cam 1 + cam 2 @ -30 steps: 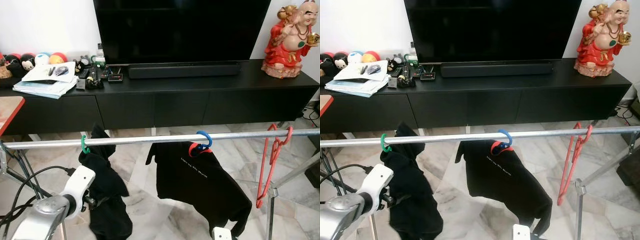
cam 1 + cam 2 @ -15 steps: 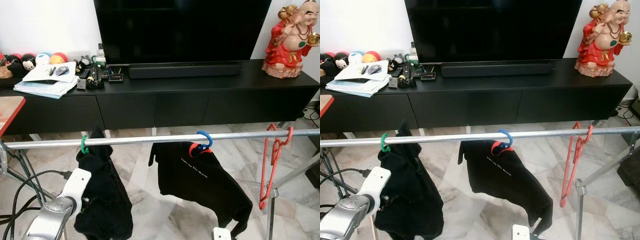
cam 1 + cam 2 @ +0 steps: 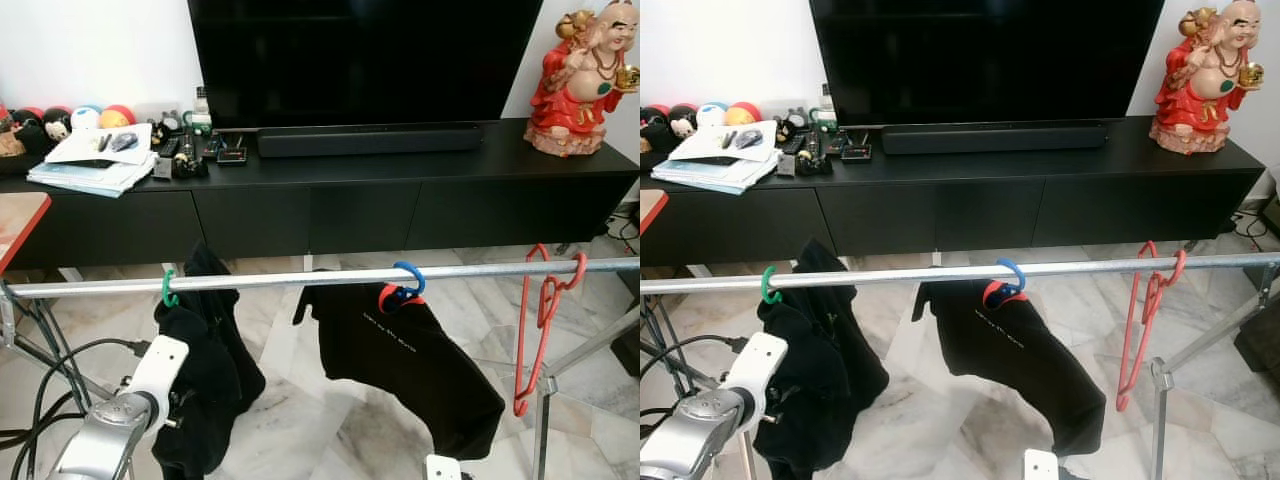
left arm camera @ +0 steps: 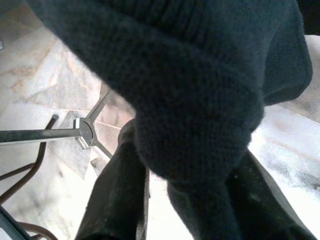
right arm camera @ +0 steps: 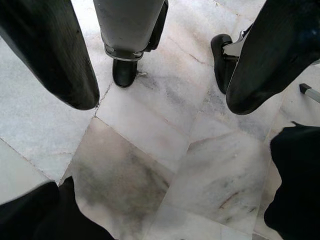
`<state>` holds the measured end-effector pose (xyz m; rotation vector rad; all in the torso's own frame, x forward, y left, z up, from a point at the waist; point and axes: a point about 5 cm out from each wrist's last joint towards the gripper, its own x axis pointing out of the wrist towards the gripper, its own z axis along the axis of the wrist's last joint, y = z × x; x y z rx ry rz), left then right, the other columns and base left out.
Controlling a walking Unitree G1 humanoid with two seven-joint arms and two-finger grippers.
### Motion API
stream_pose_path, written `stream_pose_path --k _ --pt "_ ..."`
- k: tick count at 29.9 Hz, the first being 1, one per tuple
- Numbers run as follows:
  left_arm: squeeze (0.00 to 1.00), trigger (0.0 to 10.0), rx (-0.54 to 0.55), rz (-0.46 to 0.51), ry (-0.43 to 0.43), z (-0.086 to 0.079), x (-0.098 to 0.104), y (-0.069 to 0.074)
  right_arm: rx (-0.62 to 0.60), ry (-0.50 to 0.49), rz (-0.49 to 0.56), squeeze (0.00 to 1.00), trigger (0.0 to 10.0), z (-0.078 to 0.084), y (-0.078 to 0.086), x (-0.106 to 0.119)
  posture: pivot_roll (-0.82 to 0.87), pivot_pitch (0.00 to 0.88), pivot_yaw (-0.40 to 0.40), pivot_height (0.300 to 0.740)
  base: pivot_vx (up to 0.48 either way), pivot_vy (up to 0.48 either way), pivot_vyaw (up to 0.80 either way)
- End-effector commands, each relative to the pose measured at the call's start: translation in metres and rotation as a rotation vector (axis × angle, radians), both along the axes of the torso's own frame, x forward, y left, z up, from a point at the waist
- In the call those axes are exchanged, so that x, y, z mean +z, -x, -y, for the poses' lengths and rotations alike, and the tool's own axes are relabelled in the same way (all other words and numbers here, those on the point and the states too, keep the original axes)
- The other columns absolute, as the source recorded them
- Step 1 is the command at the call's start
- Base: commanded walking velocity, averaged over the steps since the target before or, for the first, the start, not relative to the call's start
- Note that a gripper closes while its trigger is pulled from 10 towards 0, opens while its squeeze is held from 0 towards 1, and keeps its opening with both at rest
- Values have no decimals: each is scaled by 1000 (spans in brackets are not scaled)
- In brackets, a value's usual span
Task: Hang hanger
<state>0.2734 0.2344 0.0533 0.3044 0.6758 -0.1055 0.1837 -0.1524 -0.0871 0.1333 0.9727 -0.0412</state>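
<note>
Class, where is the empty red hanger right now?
The red hanger hangs at the rail's right end, right of the black shirt, below the statue.

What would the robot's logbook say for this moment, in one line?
left claw: gripping black garment | green hanger: hooked on rail | right claw: open above floor

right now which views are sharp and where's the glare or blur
Left and right eye views: sharp and evenly lit, the metal rail and red hanger crisp, the TV a flat black. Left wrist view: the dark garment close up and soft, the marble floor blown out white. Right wrist view: right end effector fingers clear, floor evenly lit.
</note>
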Motion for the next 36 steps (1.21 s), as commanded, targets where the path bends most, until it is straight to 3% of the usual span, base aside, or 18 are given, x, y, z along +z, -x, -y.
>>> stream_pose_path --k 1,10,16,32,36 --pt "0 0 -23 -6 -30 1 -1 0 -7 -5 -15 0 10000 -1 3 -2 186 70 16 740 0 0 0" --pt "0 0 -52 42 -50 3 3 -1 -5 -3 -15 0 10000 -1 3 -2 186 71 15 740 0 0 0" --pt "0 0 -92 237 -1 9 26 -8 -11 -2 -12 0 10000 -1 3 -2 185 72 15 740 0 0 0" --pt "0 0 -71 355 21 0 39 2 -14 1 -8 0 10000 0 3 -1 183 69 17 740 0 0 0" --pt "0 0 -107 309 15 1 34 7 -12 1 -9 0 10000 0 3 -1 186 68 18 740 0 0 0"
